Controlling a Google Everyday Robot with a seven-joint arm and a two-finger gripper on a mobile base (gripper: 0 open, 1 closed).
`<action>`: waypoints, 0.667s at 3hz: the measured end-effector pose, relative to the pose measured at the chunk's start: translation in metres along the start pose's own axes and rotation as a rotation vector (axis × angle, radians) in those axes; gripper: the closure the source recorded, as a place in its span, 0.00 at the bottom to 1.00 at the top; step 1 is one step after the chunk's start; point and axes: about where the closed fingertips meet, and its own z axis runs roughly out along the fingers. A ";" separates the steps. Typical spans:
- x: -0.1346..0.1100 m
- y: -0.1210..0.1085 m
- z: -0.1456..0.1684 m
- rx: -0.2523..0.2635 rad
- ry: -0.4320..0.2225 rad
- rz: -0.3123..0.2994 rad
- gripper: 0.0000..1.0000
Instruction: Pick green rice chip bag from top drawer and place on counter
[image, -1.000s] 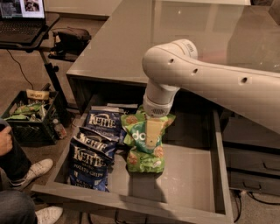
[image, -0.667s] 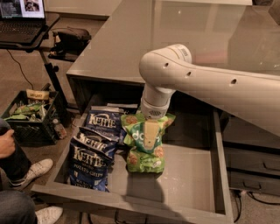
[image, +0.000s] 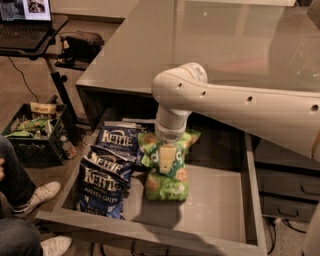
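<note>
The green rice chip bag (image: 167, 182) lies in the middle of the open top drawer (image: 215, 205), its top bunched up. My gripper (image: 167, 156) reaches straight down from the white arm and is closing on the bag's upper part; one pale finger (image: 167, 159) shows in front of the bag and the other is hidden behind it. The bag's bottom still rests on the drawer floor. The glossy grey counter (image: 225, 45) lies behind and above the drawer.
At least three dark-blue Kettle bags (image: 117, 142) (image: 102, 185) lie in the drawer's left part, touching the green bag. Narrower dark drawers (image: 287, 190) are at right. A black crate (image: 32, 132), a laptop stand (image: 25, 20) and a seated person's shoe (image: 37, 192) are at left.
The arm's elbow has swung a little to the left. The gripper has moved down and a little to the left; the green bag stays in the same spot in the drawer.
</note>
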 end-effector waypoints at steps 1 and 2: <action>0.000 0.000 0.000 0.000 0.000 0.000 0.41; 0.000 0.000 0.000 0.000 0.000 0.000 0.64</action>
